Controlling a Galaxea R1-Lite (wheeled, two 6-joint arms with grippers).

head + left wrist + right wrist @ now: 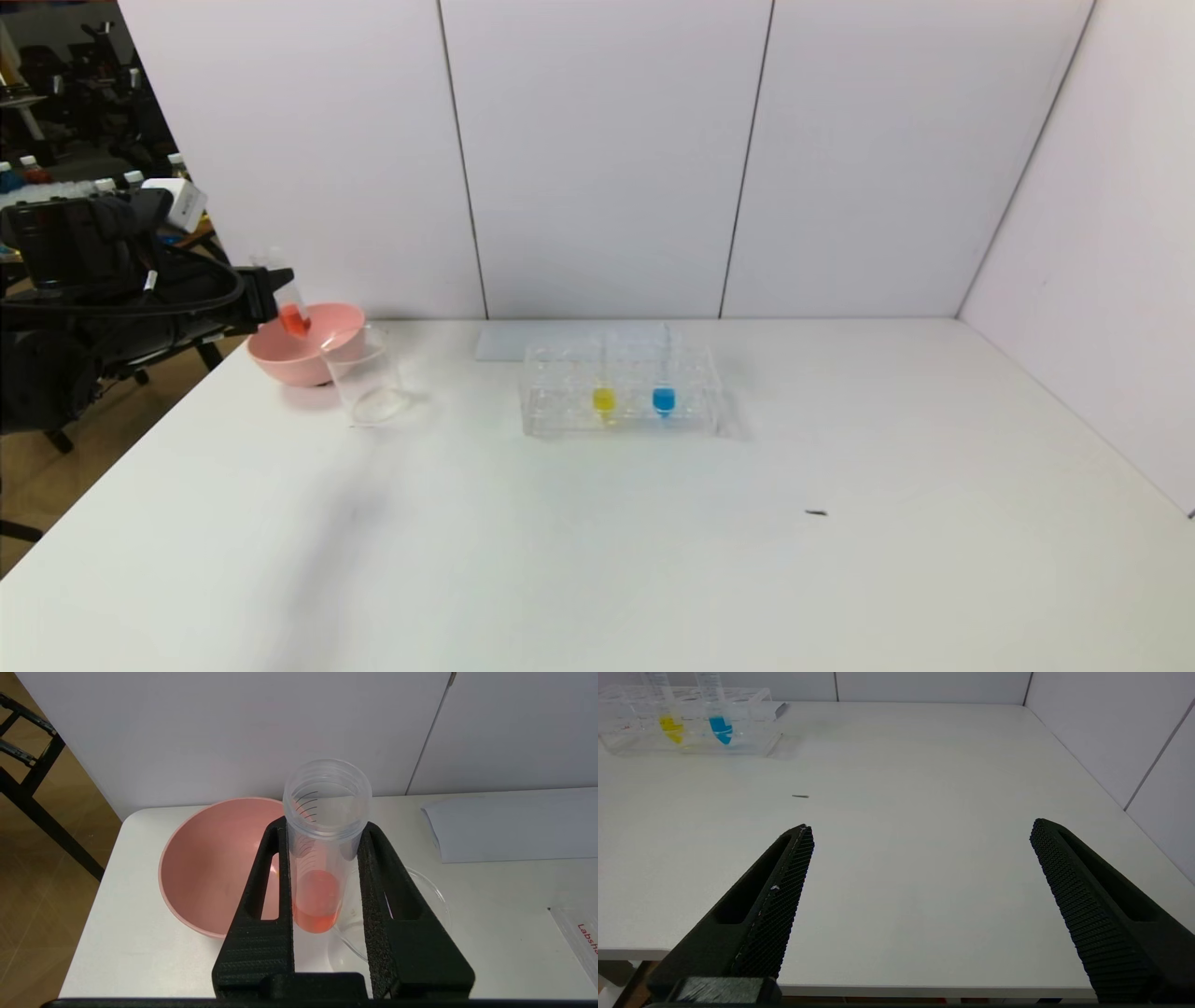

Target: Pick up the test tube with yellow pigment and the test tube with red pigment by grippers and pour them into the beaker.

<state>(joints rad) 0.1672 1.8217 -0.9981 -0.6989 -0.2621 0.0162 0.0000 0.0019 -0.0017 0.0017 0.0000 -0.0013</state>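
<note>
My left gripper (271, 291) is shut on the test tube with red pigment (291, 313), holding it upright above the near rim of the pink bowl, just left of the beaker (366, 375). In the left wrist view the tube (317, 896) sits between the fingers (261, 914), with the beaker (420, 896) below and to one side. The test tube with yellow pigment (604, 392) stands in the clear rack (560, 415), next to a blue-liquid tube (664, 392); it also shows in the right wrist view (670, 721). My right gripper (920, 830) is open and empty over the table's near right edge, out of the head view.
A pink bowl (317, 359) stands behind and left of the beaker, near the table's left corner. A white sheet (509, 341) lies behind the rack. A small dark speck (816, 512) lies on the table. White walls close the back and right.
</note>
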